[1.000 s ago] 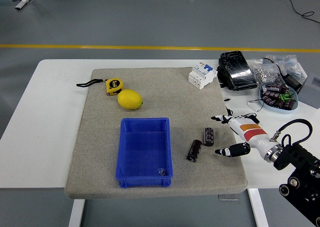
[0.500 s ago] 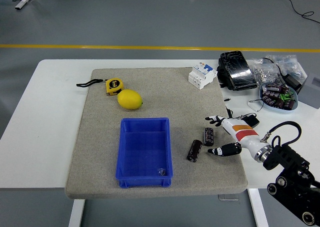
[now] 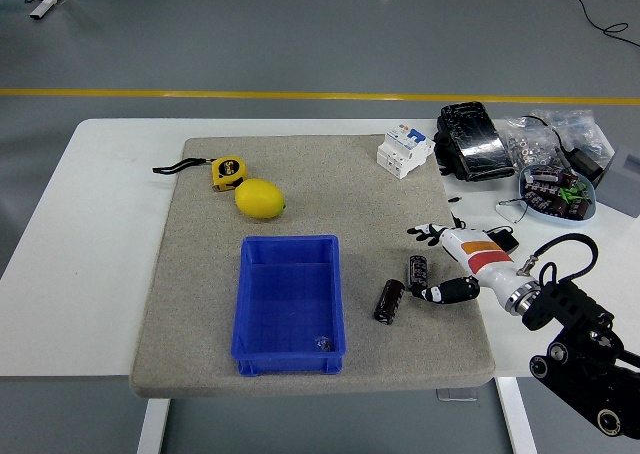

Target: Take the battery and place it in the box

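Right hand (image 3: 455, 264) reaches in from the lower right over the grey mat (image 3: 200, 304) on the white tabletop (image 3: 90, 234); fingers (image 3: 428, 235) spread wide, thumb low and the rest high, holding nothing. Two dark cylindrical batteries lie on the mat between the hand and the blue box (image 3: 289, 303): the nearer battery (image 3: 417, 273) sits in the open span of the hand, close to the thumb tip, contact not clear; the second battery (image 3: 389, 301) lies just left of it, tilted, nearer the box. Box sits upright; a small glinting item in its near right corner. Lemon (image 3: 260, 198) and yellow tape measure (image 3: 228, 172) lie beyond the box. White circuit breaker (image 3: 404, 150) stands at the mat's far right edge.
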You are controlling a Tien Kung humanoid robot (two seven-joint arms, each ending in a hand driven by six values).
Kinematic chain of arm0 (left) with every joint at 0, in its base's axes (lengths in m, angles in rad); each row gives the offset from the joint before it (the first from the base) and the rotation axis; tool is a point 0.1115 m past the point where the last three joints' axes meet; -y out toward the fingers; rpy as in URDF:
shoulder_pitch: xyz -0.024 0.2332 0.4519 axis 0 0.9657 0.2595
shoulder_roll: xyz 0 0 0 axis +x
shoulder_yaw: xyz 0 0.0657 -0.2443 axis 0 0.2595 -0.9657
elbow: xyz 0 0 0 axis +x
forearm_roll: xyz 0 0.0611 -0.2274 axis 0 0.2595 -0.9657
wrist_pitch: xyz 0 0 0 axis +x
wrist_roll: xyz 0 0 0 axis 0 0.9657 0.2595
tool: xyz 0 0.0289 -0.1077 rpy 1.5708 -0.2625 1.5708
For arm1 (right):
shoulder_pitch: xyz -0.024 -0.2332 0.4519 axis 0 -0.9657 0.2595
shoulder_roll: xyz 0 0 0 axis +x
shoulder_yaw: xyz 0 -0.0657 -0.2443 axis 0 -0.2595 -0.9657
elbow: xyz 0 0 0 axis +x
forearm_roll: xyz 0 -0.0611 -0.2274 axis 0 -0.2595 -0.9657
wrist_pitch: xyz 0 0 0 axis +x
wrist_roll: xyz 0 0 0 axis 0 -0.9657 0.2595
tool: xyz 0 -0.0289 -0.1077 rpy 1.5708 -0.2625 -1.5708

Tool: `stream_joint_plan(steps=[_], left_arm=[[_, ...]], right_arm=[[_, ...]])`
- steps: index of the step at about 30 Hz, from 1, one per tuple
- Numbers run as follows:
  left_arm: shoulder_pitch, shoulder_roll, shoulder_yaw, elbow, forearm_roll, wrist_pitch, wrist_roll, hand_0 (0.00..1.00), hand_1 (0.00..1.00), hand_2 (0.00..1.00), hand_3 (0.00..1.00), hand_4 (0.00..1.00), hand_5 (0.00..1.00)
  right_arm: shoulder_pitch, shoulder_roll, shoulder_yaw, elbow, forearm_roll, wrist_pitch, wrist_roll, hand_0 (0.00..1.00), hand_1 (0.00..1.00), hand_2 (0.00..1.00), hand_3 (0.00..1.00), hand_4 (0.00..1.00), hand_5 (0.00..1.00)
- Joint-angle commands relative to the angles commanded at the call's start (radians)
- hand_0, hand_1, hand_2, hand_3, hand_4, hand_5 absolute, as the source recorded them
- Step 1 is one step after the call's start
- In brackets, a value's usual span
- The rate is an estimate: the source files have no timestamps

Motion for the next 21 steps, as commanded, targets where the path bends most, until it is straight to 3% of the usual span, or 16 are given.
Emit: stream_joint_plan(steps=[16,17,21], left_arm=[[-0.002,-0.001,-0.008,-0.001,0.015,0.002,0.005,0.610,0.644,0.721,0.596,0.649,0.615],[-0.002,-0.001,-0.009,-0.001,0.016,0.002,0.006,0.610,0.643,0.720,0.596,0.649,0.613],[-0.003,0.000,-0.011,-0.001,0.020,0.002,0.007,0.610,0.643,0.720,0.596,0.649,0.613]], right_arm=[[0.037,0.024,-0.067,-0.080,0.063,-0.028,0.037,0.672,0.642,0.719,0.794,0.998,0.230],[0.038,0.025,-0.070,-0.083,0.064,-0.031,0.039,0.624,0.614,0.694,0.770,0.956,0.214],[0.041,0.028,-0.077,-0.088,0.066,-0.045,0.045,0.624,0.614,0.694,0.770,0.956,0.214]])
